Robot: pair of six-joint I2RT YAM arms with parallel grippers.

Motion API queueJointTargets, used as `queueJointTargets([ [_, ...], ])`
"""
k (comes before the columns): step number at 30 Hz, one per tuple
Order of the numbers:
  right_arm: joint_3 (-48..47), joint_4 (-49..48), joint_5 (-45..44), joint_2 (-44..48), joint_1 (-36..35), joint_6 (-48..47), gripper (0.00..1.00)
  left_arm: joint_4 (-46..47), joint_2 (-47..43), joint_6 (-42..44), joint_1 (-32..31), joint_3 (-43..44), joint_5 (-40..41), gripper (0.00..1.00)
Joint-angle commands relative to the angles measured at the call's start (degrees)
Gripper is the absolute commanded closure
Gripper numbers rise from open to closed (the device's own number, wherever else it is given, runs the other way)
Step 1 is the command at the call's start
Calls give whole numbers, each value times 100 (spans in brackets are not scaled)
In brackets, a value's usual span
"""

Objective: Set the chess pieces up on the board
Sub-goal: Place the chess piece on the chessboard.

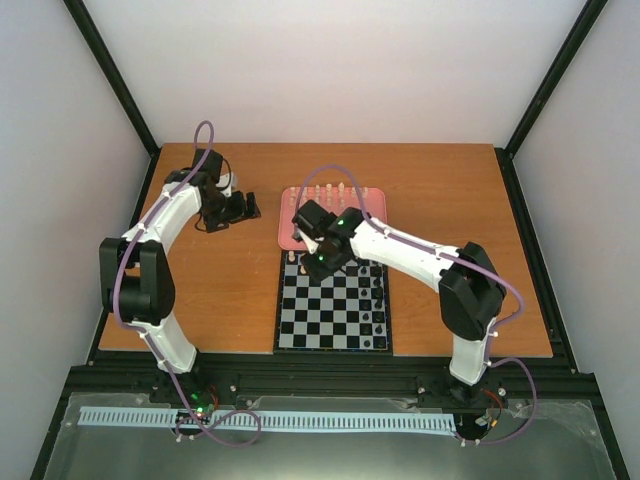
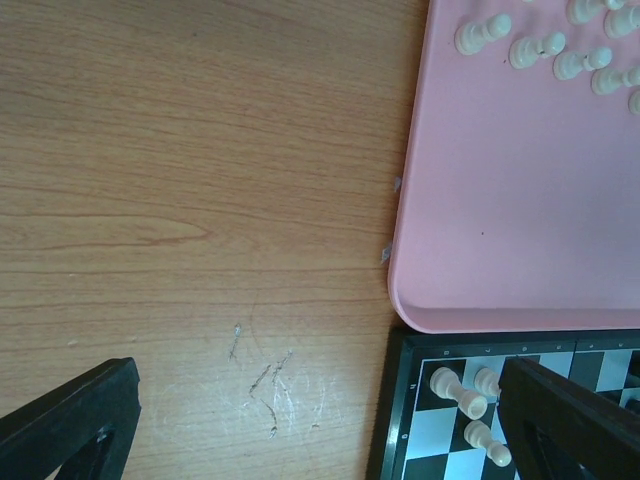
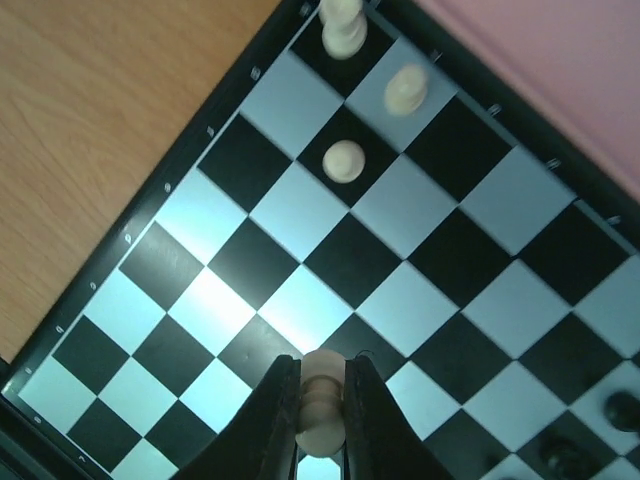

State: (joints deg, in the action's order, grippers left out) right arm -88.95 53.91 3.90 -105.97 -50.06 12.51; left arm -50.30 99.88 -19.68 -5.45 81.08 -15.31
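right gripper (image 3: 322,372) clamped on cream piece (image 3: 322,425) over board's (image 3: 230,260) far-left corner, likely to seat it near three pieces (image 3: 345,160) there. left gripper (image 2: 320,430) spread apart, parked left of tray (image 2: 500,200), out of way.

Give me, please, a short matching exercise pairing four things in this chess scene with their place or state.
1. jaws of the right gripper
2. jaws of the left gripper
3. pink tray
4. black pieces

A. holds loose pale pieces
B. along the board's right edge
C. open above the table
D. shut on a pale piece

Pairs: 1-D, 2-C, 3-A, 4-B
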Motion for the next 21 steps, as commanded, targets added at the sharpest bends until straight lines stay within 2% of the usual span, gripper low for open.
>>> queueJointTargets([
  [1,263,-520,-50,41,-272,91,95,103,-215,-41,41,1,-110,0],
  [14,285,-1094,143,-763,-337,83,95,109,-399,-33,50,-78,-20,0],
  [21,35,-1029,119,-1028,-342,49,95,102,-405,-20,51,-81,-13,0],
])
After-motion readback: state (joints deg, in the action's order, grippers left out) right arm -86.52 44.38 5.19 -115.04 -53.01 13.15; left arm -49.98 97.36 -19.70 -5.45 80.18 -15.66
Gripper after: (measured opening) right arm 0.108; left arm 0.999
